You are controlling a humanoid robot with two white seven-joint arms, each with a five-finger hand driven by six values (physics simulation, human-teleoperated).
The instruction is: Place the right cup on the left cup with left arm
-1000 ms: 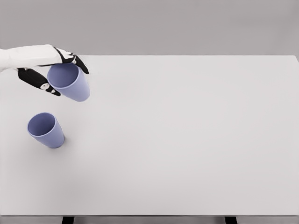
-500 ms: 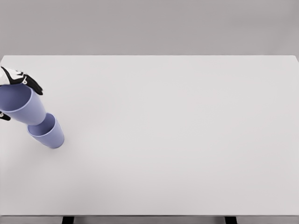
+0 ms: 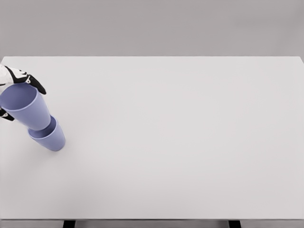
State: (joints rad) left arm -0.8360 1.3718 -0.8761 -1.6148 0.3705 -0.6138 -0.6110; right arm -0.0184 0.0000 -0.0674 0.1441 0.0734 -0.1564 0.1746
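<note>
Two lavender-blue cups show at the left of the head view. The lower cup [image 3: 51, 138] stands on the white table [image 3: 180, 133]. The upper cup [image 3: 24, 106] has its base just above the lower cup's mouth and leans a little to the left. My left hand [image 3: 16, 80] is at the picture's left edge, its black fingers wrapped around the upper cup's rim; most of the hand lies outside the frame. The right hand does not show.
The table's front edge [image 3: 152, 219] runs along the bottom, with two dark legs [image 3: 233, 223] beneath it. A grey wall [image 3: 152, 26] stands behind the table's far edge.
My left hand carried the held cup from up at the back left down to the left cup; its base is now just over that cup's mouth, and the cup stands more upright than half a second ago.
</note>
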